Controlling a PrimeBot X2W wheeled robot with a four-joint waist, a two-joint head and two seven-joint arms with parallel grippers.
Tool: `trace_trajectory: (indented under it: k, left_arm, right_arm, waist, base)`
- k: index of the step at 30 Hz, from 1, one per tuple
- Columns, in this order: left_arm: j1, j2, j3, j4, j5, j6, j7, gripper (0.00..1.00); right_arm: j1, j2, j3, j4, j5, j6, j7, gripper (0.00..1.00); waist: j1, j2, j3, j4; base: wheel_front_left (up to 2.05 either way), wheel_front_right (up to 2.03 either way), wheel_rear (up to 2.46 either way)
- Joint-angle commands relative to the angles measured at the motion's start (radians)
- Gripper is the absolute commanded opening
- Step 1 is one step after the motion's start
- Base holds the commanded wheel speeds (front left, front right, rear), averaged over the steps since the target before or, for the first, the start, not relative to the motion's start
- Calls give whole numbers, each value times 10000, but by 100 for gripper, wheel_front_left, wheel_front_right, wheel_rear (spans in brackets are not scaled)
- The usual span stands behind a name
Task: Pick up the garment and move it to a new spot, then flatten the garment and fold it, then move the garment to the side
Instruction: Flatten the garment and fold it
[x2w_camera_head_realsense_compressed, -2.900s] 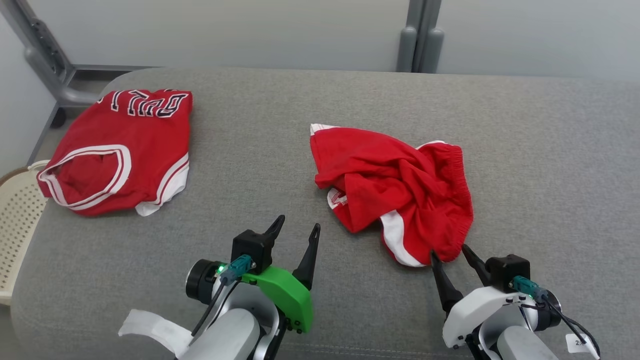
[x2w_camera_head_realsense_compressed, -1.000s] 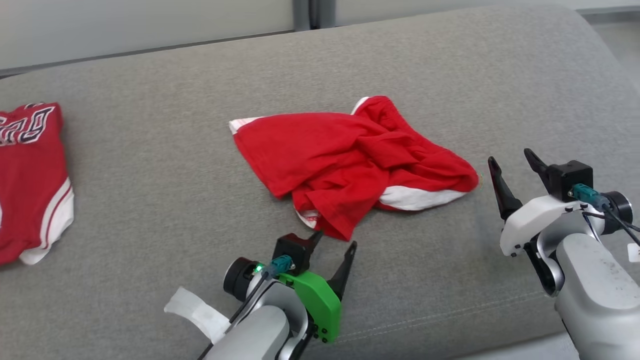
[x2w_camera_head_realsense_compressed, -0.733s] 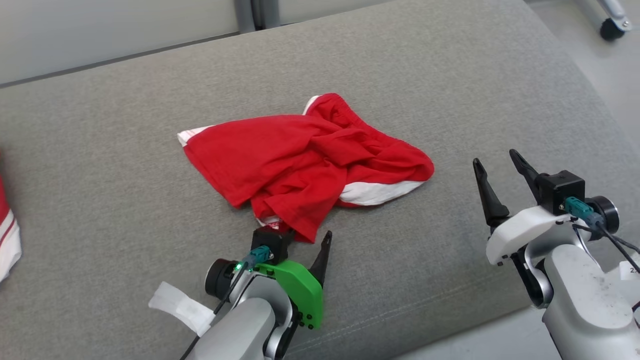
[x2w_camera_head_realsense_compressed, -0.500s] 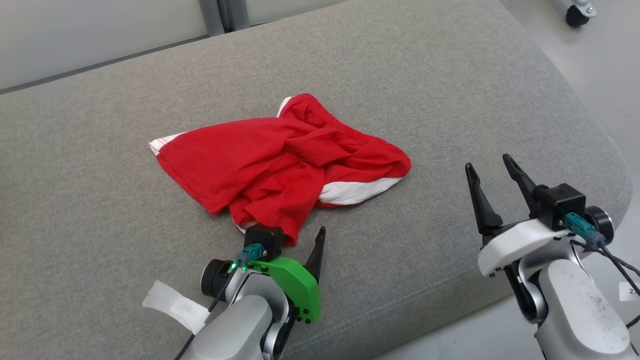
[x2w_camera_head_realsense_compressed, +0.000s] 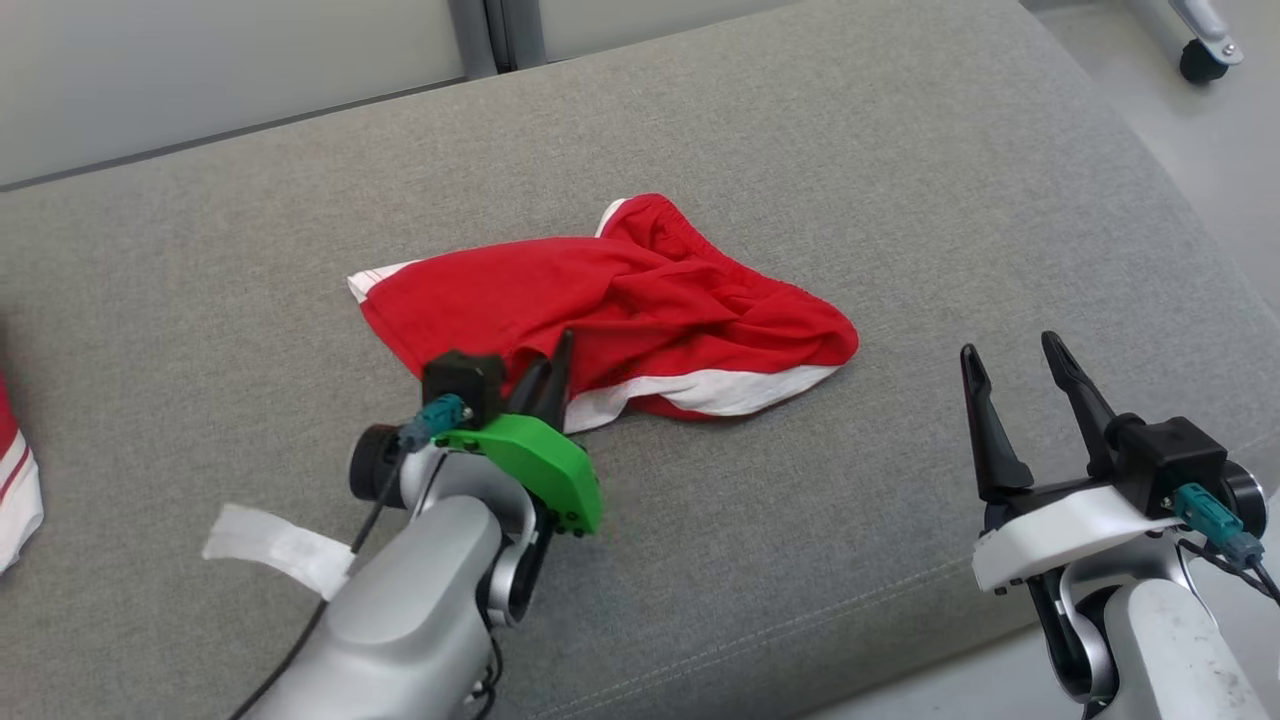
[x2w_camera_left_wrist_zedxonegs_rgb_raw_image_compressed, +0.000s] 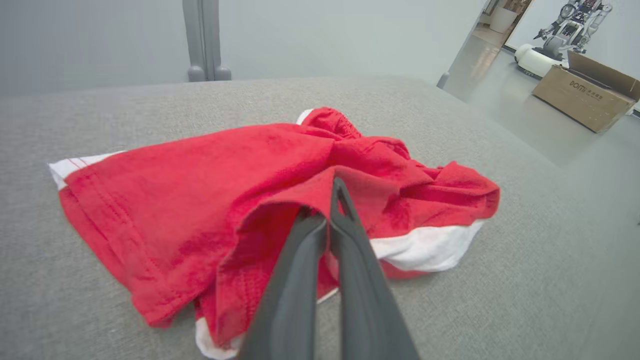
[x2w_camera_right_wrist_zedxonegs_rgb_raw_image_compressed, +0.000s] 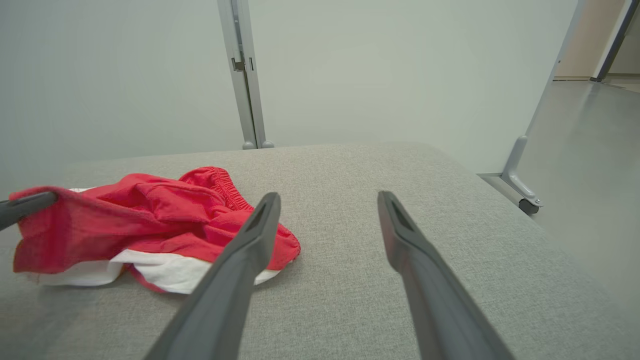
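The left hand (x2w_camera_head_realsense_compressed: 552, 360) reaches forward over the grey fabric-covered desk (x2w_camera_head_realsense_compressed: 800, 150), its green-shelled wrist tilted up, and its two dark fingers are clenched on a fold at the near edge of the red shorts (x2w_camera_head_realsense_compressed: 640, 300). In the left wrist view the fingers meet with red cloth draped over their tips, though how much cloth sits between them is hard to tell. The right hand (x2w_camera_head_realsense_compressed: 1010, 345) hovers near the desk's right end, well apart from the shorts, fingers spread and grasping nothing. Half a second ago the left fingers stood apart at the shorts' near corner; now they have closed, and that corner is gathered up against them. The shorts lie crumpled near the middle of the desk, with a gathered elastic waistband at the far side, a white band along the near hem and a white-edged corner pointing left.
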Motion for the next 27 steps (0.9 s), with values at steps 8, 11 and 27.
trace_trajectory:
  k: [8, 11, 27]
  left_arm:
    - [-485, 1676, 736, -849, -294, 533, 964, 0]
    - [-566, 2020, 888, -671, -412, 636, 1255, 0]
    - [-1462, 3322, 1330, 1244, -521, 527, 1766, 0]
  right_arm:
    - [297, 204, 92, -585, -138, -8, 211, 100]
    - [130, 230, 249, -627, -91, -7, 179, 100]
    - [-514, 280, 783, -472, 42, -7, -181, 100]
  waist:
    - [0, -1, 132, 148]
    - [0, -1, 274, -28]
    - [0, -1, 1225, -1105]
  base:
    - [0, 0, 0]
    - [0, 0, 0]
    - [0, 0, 0]
